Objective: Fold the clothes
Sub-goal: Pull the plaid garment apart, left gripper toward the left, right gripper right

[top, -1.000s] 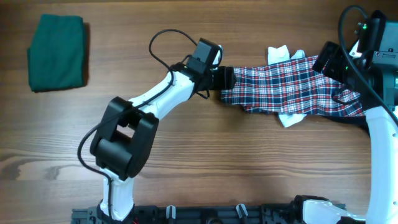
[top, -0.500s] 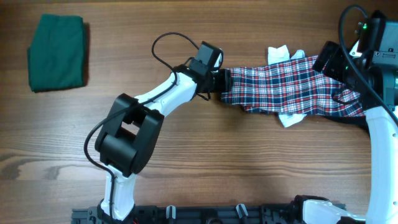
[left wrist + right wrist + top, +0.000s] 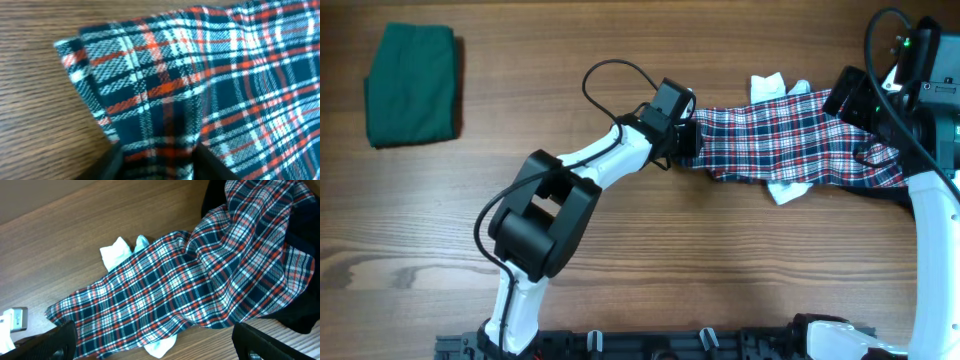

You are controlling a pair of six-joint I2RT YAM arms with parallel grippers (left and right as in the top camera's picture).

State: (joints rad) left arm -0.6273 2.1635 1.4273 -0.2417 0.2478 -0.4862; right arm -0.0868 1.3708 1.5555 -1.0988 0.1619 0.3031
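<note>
The plaid dress (image 3: 790, 140) lies crumpled lengthwise at the right of the table, with white lining bits (image 3: 767, 85) poking out at its top and bottom edges. My left gripper (image 3: 692, 135) is at the dress's left end. In the left wrist view its two dark fingers stand either side of a bunched ridge of plaid cloth (image 3: 200, 75), which fills the gap between them (image 3: 157, 165). My right gripper (image 3: 155, 347) hangs wide open above the dress's right part (image 3: 200, 290), holding nothing. A folded dark-green garment (image 3: 412, 85) lies at the far left.
Black cloth (image 3: 305, 280) lies under the dress's right end, beside the right arm's forearm. The left arm (image 3: 590, 165) stretches diagonally across the table's middle, its cable looping above it. Bare wood lies between the green garment and the dress.
My left gripper has slid right onto the dress's left edge and its jaws have narrowed around the cloth. The right arm has not moved.
</note>
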